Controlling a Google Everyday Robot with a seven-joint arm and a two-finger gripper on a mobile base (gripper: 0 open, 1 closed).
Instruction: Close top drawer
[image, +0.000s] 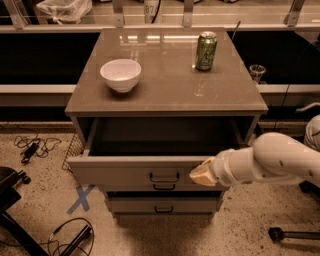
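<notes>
The top drawer (125, 172) of the grey-brown cabinet stands partly open, its flat front panel carrying a small dark bail handle (164, 178). Its inside is dark and looks empty. My gripper (199, 175) comes in from the right on a white arm (272, 160) and rests against the right part of the drawer's front panel, just right of the handle. A tan cover hides the tip.
On the cabinet top (165, 75) stand a white bowl (120, 75) at the left and a green can (205, 51) at the back right. Lower drawers (162, 205) sit shut below. Cables (32, 147) and a blue tape cross (80, 198) lie on the floor at the left.
</notes>
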